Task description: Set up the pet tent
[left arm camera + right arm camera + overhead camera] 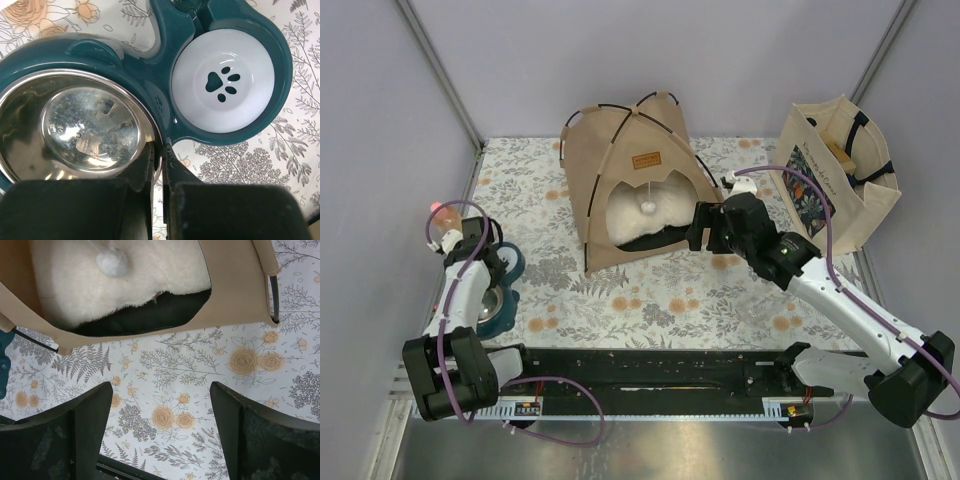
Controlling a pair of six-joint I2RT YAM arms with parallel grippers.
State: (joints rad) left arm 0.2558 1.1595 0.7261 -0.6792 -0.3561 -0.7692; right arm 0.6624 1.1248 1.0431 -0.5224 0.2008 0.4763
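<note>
Left gripper [160, 150]: jaws together, set down at the rim of a teal plastic double pet feeder [150, 65] by the worktop's left edge. The tips meet where the feeder's round steel bowl [75, 125] borders its white dish with a paw-print cut-out [222, 80]. Whether the rim is pinched between them cannot be told. Likely purpose: to grip or brace the feeder, well apart from the tent.

Right gripper [161, 387]: jaws wide apart, nothing between them, hanging over bare cloth just in front of the tent's doorway. Placement suggests an approach to the front hem or to the bedding inside.

Item 1, task object: tan canvas pet tent [620, 170] with thin black poles and a brown label. It stands erect at the middle of the worktop's far edge, arched doorway facing the arms. Poles look seated; the shape holds.

Item 2: white fluffy cushion [100, 290], inside on dark lining, partly short of the doorway's right side.

Item 3: white pom-pom [647, 206], dangling in the doorway.

Item 4: beige tote bag with a dark floral panel [830, 175], upright at the far right corner.

Surface: worktop [650, 300] under a floral-print cloth.

Status, judged: tent appears assembled; only tidying remains.
</note>
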